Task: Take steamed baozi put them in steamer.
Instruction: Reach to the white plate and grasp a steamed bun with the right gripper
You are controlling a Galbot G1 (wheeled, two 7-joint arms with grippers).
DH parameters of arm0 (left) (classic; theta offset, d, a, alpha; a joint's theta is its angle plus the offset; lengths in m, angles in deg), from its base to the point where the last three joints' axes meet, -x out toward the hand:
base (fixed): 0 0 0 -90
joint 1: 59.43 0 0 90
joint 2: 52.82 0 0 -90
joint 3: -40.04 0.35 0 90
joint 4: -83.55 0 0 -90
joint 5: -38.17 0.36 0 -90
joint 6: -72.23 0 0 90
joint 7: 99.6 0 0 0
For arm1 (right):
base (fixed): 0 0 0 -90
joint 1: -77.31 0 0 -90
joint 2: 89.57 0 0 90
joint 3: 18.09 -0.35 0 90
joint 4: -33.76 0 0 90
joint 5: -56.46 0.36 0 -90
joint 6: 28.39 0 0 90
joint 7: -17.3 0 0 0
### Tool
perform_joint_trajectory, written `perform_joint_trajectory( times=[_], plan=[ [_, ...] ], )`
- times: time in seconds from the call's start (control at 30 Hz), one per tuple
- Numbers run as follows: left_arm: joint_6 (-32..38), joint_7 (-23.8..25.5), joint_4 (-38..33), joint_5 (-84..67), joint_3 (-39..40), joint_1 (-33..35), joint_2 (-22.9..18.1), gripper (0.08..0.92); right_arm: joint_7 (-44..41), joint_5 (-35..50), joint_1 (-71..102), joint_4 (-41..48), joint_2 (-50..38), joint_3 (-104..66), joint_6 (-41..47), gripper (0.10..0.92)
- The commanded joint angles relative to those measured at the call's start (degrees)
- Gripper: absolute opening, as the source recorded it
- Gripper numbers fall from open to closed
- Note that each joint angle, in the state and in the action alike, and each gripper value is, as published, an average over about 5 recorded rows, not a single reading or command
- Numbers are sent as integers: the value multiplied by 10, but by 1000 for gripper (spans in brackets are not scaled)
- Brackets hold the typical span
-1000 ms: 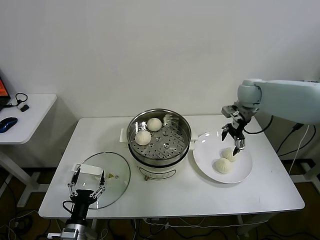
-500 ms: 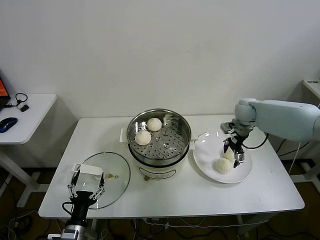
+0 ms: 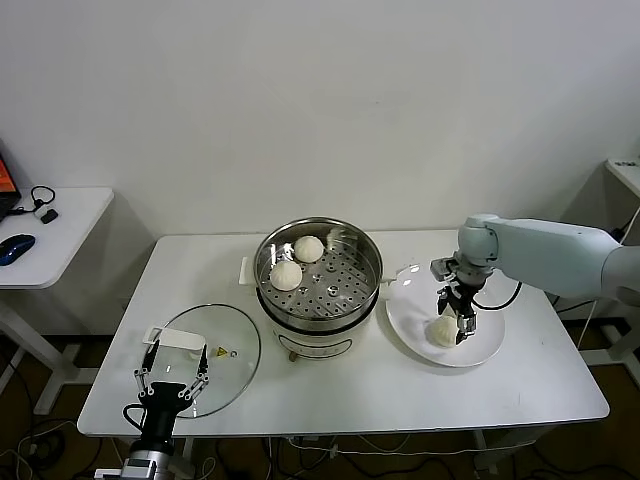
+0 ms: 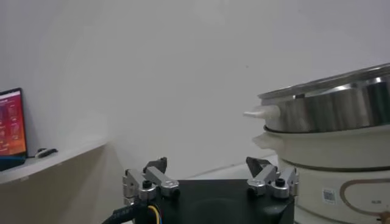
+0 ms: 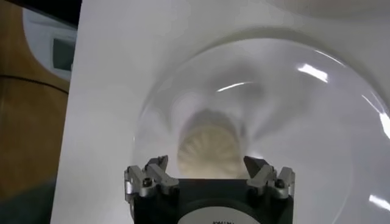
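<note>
Right gripper (image 3: pixel 458 318) is low over the plate (image 3: pixel 485 352) at right of frame, jaws wide open and straddling a bun (image 5: pixel 209 148), lined up to pinch it. Nothing held yet. Two buns (image 3: pixel 286 275) already sit in the steamer (image 3: pixel 318 272) at centre. Left gripper (image 3: pixel 173 372) idles open, lower left, over the glass lid (image 3: pixel 235 345).

A white table (image 3: pixel 360 385) carries the steamer (image 3: pixel 318 280), a glass lid (image 3: pixel 205 345) and a white plate (image 3: pixel 480 345).
</note>
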Motion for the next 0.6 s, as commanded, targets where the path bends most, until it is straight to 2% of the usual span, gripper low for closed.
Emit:
perform_joint_trajectory(
  times=[0.03,0.37,0.6],
  plan=[
    [1,0,1,0,0,0,-22,823,4,-13,21,11,1,-18,2,823],
    [2,0,2,0,0,0,-22,823,5,-19,24,20,2,-22,1,817],
    [2,-1,2,0,0,0,-22,823,6,-21,23,22,5,-22,1,737]
  ],
)
